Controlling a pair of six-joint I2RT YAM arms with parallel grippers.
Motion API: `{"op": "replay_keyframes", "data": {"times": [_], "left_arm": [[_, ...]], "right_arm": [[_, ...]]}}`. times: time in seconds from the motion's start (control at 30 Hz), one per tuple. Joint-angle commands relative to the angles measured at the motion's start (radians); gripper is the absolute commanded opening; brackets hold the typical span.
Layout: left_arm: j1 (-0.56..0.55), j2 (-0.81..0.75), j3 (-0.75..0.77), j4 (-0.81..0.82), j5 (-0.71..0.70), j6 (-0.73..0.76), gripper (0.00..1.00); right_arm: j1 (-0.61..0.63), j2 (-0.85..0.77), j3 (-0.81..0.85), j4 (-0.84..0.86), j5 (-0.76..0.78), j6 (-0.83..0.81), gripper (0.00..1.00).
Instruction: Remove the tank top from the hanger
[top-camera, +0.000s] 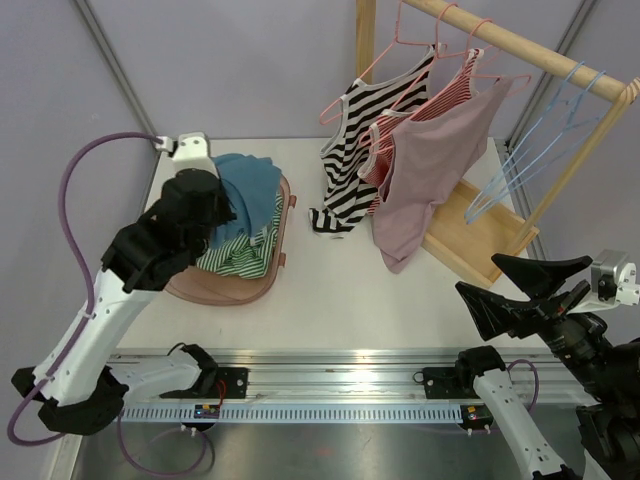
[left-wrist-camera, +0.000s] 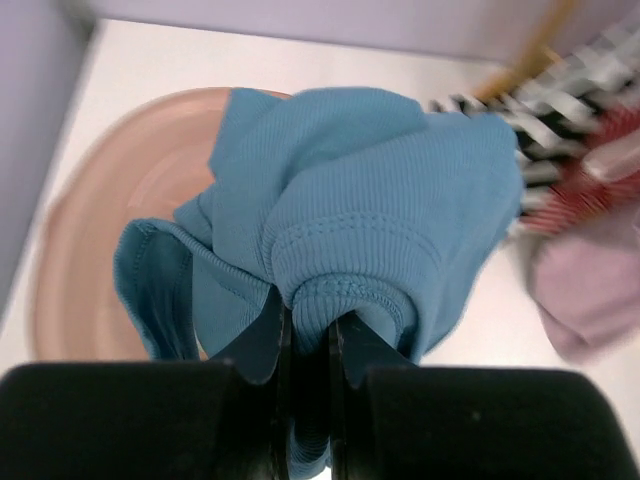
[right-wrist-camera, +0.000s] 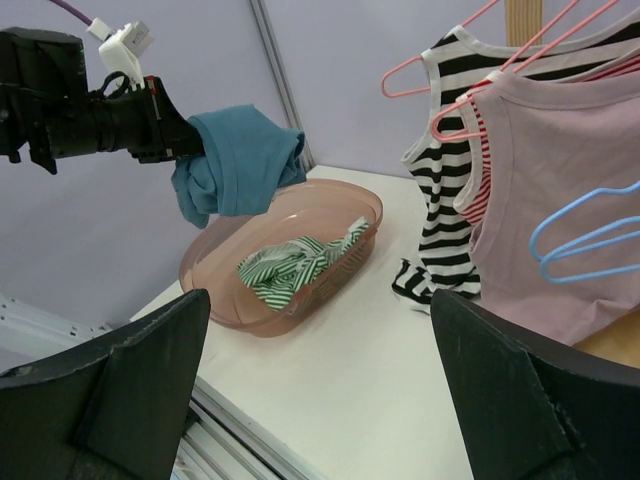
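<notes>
Above the oval pink basket (top-camera: 215, 290), the left tool (left-wrist-camera: 308, 330) clamps a bunched, ribbed blue top (left-wrist-camera: 370, 190) clear of the surface (top-camera: 350, 290). One green-striped garment (right-wrist-camera: 295, 265) lies in the basket. Three tops (top-camera: 440, 150) hang on the wooden rack (top-camera: 520, 45), beside two blue wire hangers (top-camera: 530, 160). The right tool (top-camera: 515, 288) gapes wide near the right edge, open room before it.

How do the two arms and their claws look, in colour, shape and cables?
Both arms have white links and black joints: the left arm, the right arm. A purple cable loops beside the left arm to a white connector. The left claw has flat black fingers; the right claw has broad, wedge-shaped black fingers, with a white module behind it.
</notes>
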Motion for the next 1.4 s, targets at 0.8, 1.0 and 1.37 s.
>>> {"op": "replay_keyframes", "data": {"times": [0.8, 1.0, 1.37], "left_arm": [[0.587, -0.11, -0.338, 0.177, 0.766, 0.116, 0.99], [0.426, -0.332, -0.519, 0.173, 0.691, 0.129, 0.99], [0.392, -0.443, -0.646, 0.216, 0.61, 0.11, 0.99]], "right_arm": [[0.0, 0.375, 0.173, 0.392, 0.022, 0.35, 0.99], [0.002, 0.592, 0.318, 0.367, 0.034, 0.364, 0.98], [0.023, 0.87, 0.618, 0.085, 0.565, 0.261, 0.87]]}}
